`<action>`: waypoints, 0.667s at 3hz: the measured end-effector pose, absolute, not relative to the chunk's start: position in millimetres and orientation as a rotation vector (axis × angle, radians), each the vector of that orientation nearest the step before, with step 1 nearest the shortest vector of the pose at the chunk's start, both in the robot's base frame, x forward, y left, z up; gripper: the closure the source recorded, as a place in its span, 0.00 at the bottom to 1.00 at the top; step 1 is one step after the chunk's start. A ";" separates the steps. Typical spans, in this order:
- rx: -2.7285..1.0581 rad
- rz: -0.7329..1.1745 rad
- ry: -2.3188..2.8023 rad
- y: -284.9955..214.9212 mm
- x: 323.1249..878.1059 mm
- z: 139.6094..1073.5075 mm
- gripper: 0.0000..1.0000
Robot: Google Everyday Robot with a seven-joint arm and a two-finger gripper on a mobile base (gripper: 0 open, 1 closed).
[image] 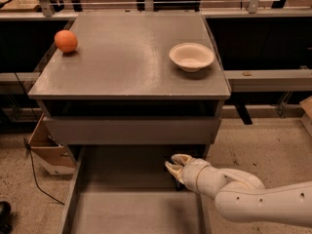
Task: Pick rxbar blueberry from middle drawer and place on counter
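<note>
The middle drawer (131, 204) is pulled open below the cabinet, showing its flat grey floor and low side walls. My gripper (174, 164) is inside it at the back right, close under the plain drawer front (131, 129). A small dark patch (177, 183) lies just under the gripper's wrist; I cannot tell whether it is the rxbar blueberry or a shadow. Otherwise the bar is not visible. The counter (126, 57) is the grey cabinet top above.
An orange ball (66, 41) sits at the counter's far left and a white bowl (191, 56) at its right. A cardboard box (46, 152) and a cable lie on the floor to the left of the drawer. My white arm (253, 199) enters from the lower right.
</note>
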State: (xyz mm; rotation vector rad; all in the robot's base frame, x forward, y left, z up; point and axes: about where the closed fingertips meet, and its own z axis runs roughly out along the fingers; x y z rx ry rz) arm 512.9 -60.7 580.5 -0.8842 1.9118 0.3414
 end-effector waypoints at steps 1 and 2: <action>-0.823 0.303 1.817 -87.2 517.3 643.7 1.00; -0.745 0.258 1.668 -129.2 520.9 747.7 1.00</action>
